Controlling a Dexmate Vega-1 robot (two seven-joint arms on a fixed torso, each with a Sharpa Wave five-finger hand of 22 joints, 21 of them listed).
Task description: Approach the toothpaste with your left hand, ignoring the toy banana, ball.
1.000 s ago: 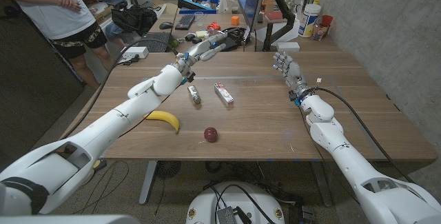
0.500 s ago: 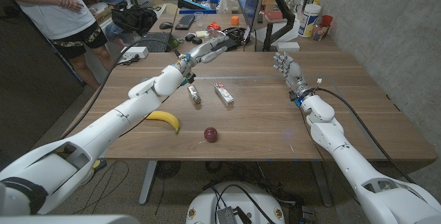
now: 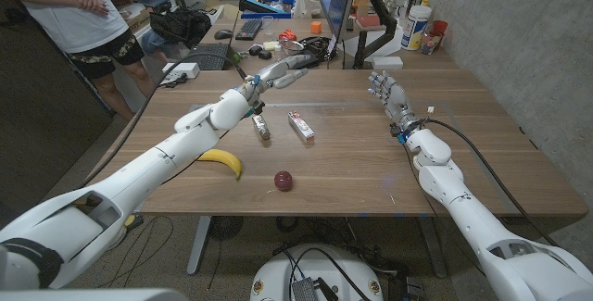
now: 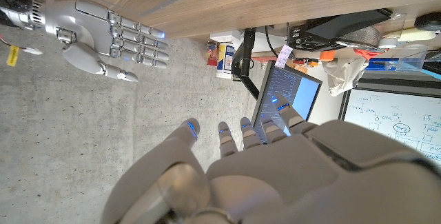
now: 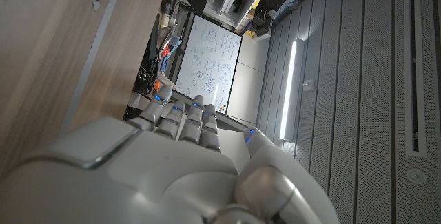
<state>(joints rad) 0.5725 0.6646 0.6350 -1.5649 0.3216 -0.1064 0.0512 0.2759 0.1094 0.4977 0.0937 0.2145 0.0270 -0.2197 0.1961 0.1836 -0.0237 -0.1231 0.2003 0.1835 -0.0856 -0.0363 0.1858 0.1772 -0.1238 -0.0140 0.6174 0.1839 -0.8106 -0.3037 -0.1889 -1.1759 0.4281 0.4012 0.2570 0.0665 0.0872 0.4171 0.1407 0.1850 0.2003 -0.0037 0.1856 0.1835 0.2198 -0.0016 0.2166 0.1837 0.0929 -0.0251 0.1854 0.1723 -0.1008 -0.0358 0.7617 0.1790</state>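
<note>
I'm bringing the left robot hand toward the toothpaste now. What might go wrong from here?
Two risks. The left robot hand reaches past the toothpaste, above the table's far edge, so it must come back and down. A small silver packet lies beside the toothpaste, under the forearm; it could get mistaken or knocked.

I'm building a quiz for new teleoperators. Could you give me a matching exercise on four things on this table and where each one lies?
Things:
1. toy banana
2. ball
3. toothpaste
4. right hand

Places:
A. near the table's front edge, about mid-table
B. over the table's right part, fingers apart, holding nothing
C. mid-table, beside a small silvery packet
D. beside the left forearm, on the table's left part

Pairs: 1-D, 2-A, 3-C, 4-B
</note>
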